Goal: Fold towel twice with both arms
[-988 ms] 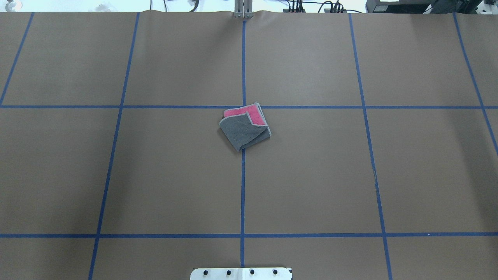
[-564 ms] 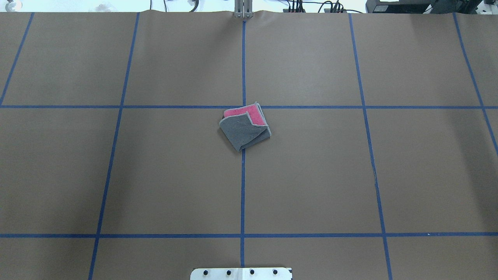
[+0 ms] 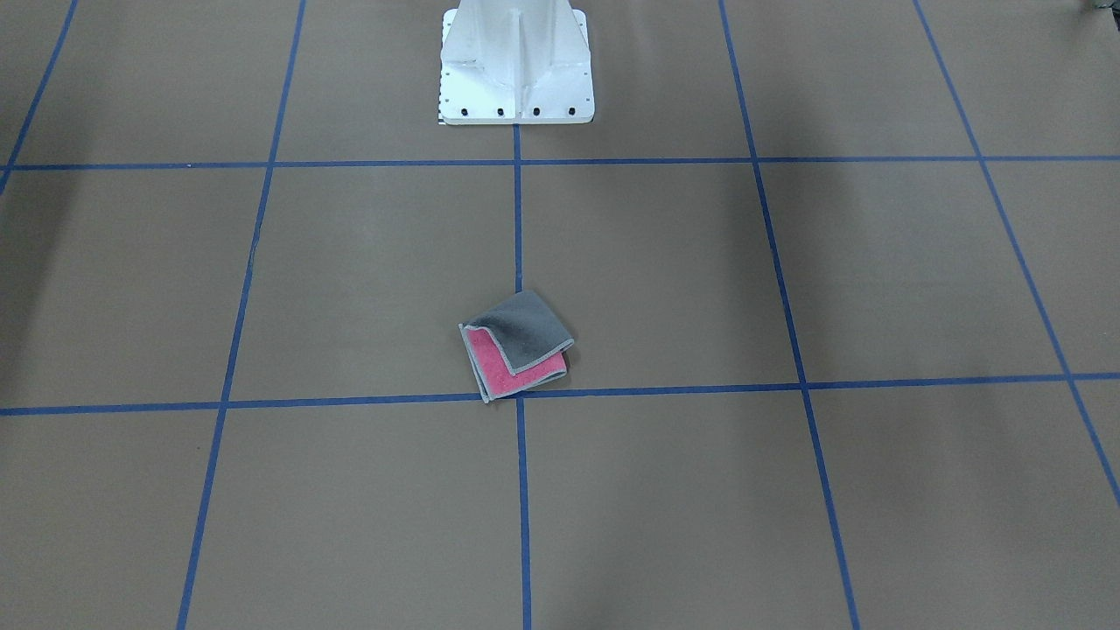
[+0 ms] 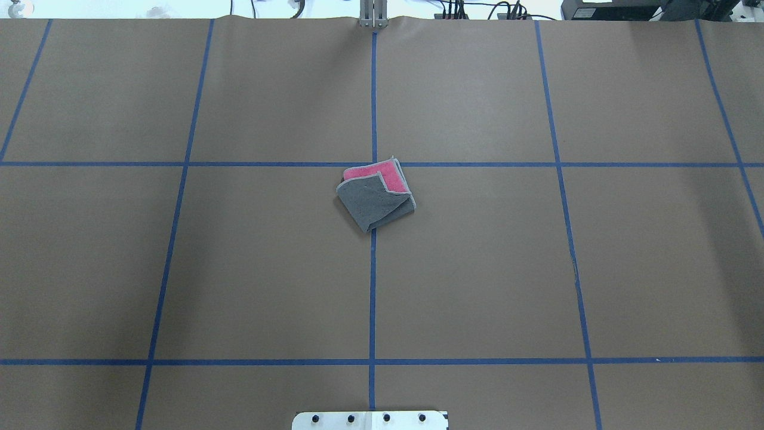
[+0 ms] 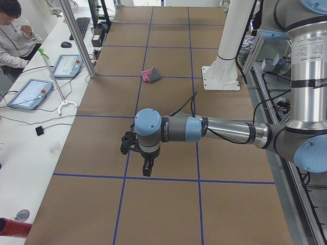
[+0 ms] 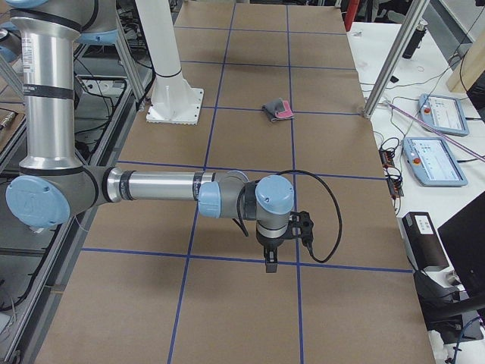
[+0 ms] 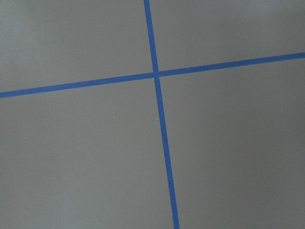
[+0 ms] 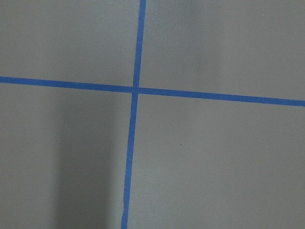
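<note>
At the table's point(image 4: 239, 269) left end, left gripper point(image 5: 146, 169) hangs fingers-down (open or closed: cannot tell). Centre: towel point(image 4: 375, 200) lies folded, grey flap over pink, beside a tape point(image 4: 372, 298) crossing. Right end: right gripper point(image 6: 270, 262), state likewise unreadable, well apart from towel.

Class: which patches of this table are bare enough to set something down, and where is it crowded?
The brown table is mostly bare. Only the folded towel sits by the central tape crossing; squares either side of it, and those between it and the white pedestal, are free. Busiest: the table's ends, under the left gripper and right gripper.
</note>
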Robot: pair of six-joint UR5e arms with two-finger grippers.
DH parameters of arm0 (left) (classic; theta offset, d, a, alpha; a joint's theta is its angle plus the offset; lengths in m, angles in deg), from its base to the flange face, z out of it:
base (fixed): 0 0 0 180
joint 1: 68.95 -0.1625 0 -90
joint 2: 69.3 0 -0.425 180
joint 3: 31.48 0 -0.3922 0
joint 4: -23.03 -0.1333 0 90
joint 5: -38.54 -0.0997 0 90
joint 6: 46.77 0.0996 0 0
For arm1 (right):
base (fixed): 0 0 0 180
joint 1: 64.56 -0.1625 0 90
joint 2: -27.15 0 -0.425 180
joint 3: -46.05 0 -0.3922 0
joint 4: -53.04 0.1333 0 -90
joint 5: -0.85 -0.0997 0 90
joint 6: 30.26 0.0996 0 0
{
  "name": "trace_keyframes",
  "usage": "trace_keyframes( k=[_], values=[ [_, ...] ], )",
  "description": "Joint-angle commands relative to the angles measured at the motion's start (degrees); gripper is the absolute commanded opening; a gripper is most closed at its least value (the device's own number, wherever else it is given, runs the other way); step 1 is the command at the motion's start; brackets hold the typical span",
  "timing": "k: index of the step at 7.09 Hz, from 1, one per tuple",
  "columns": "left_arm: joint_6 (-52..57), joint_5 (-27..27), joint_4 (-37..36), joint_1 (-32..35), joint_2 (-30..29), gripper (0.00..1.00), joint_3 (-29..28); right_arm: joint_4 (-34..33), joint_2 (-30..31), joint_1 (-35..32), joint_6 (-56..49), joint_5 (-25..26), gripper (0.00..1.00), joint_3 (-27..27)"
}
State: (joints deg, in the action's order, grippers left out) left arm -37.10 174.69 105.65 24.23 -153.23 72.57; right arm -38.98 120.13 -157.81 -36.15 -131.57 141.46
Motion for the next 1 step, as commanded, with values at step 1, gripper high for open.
trace_keyframes(
  k=[1],
  values=[
    [0.0,0.0,0.0,-0.01,0.0,1.0,0.37,0.0,0.02,0.0,0.0,-0.03,1.0,0.04]
  ],
)
